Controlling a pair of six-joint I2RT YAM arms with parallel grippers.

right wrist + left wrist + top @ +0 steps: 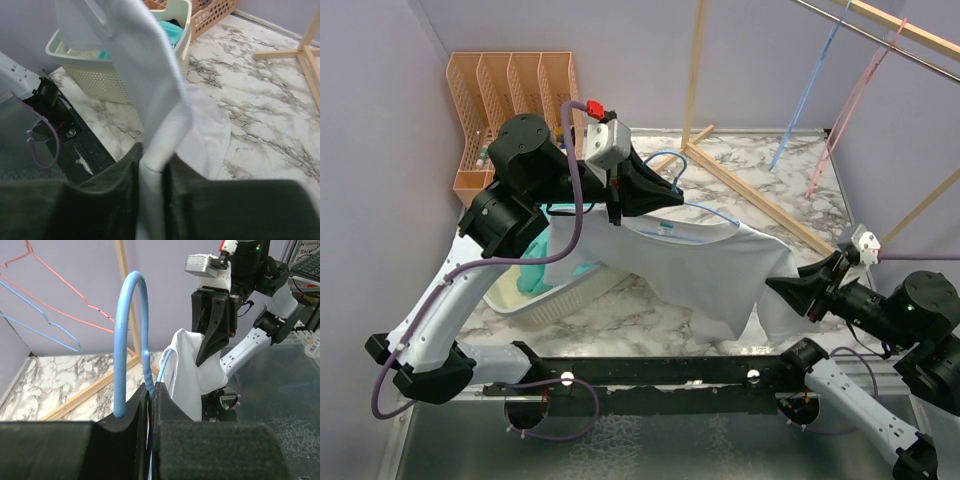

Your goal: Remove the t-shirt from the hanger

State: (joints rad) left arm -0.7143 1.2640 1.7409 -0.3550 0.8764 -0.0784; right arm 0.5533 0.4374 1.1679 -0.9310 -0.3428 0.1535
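A white t-shirt (705,262) hangs on a blue hanger (705,212) held in the air over the marble table. My left gripper (672,194) is shut on the hanger's neck just below the hook (129,330). My right gripper (778,287) is shut on the shirt's right sleeve (160,130), stretching the cloth to the right. In the left wrist view the shirt (195,370) hangs past my fingers (165,405), with the right gripper (205,357) clamped on it. The rest of the hanger is partly hidden inside the shirt.
A white laundry basket (552,300) with teal cloth stands at the left, also in the right wrist view (107,77). An orange file rack (510,110) is at the back left. A wooden rack frame (750,190) lies behind, with blue and pink hangers (825,100) on a rail.
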